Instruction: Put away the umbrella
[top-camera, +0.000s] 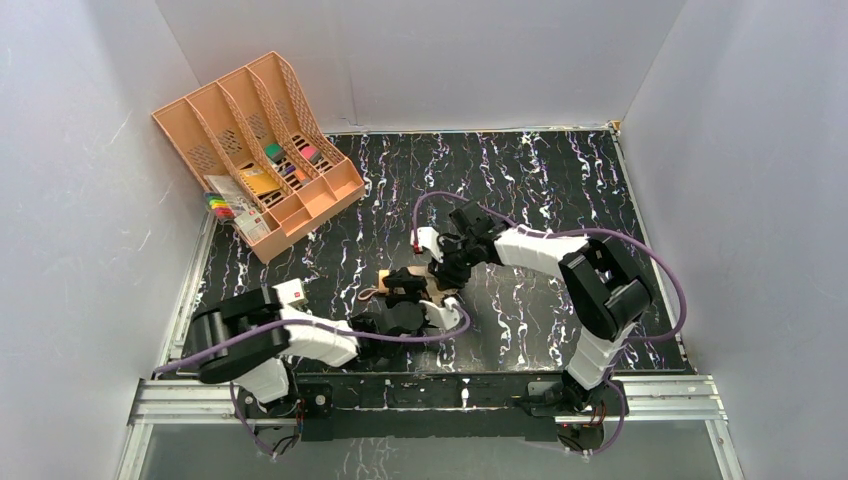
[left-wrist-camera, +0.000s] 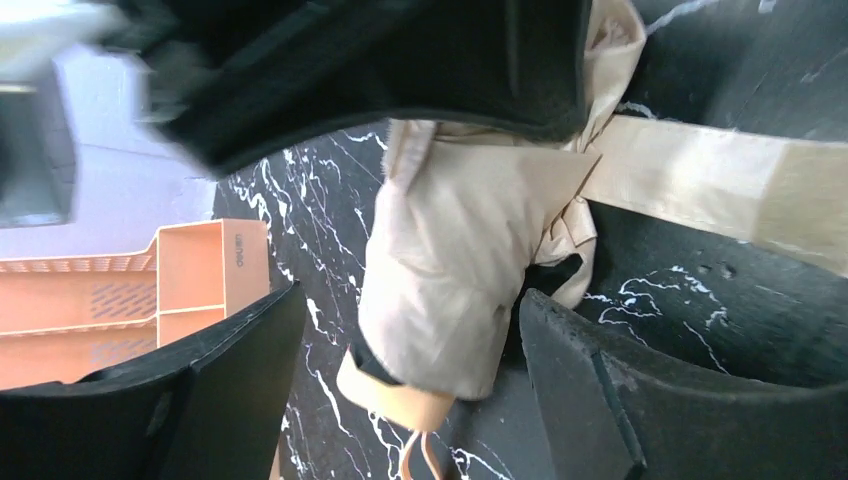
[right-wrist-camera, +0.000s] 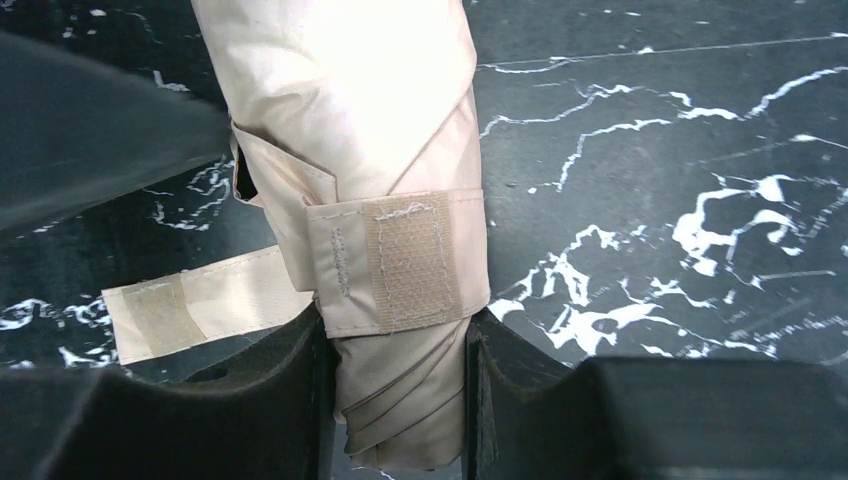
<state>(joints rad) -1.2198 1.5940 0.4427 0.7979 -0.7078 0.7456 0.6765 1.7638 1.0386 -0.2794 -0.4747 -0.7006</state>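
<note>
The pale tan-beige umbrella (right-wrist-camera: 350, 130) lies folded on the black marbled table, mostly hidden under both grippers in the top view (top-camera: 437, 291). My right gripper (right-wrist-camera: 395, 330) is shut on its fabric tip end, just below the velcro band (right-wrist-camera: 410, 260). The band's loose strap end (right-wrist-camera: 200, 305) trails to the left, unfastened. My left gripper (left-wrist-camera: 410, 300) is open and straddles the handle end of the umbrella (left-wrist-camera: 450, 260). There is a clear gap at its left finger (left-wrist-camera: 220, 390). The tan handle (left-wrist-camera: 395, 395) and the loop strap (left-wrist-camera: 420, 462) stick out below.
The peach-orange divided file tray (top-camera: 255, 150) stands at the back left holding small coloured items; its corner also shows in the left wrist view (left-wrist-camera: 200, 270). White walls enclose the table on three sides. Purple cables loop from both arms.
</note>
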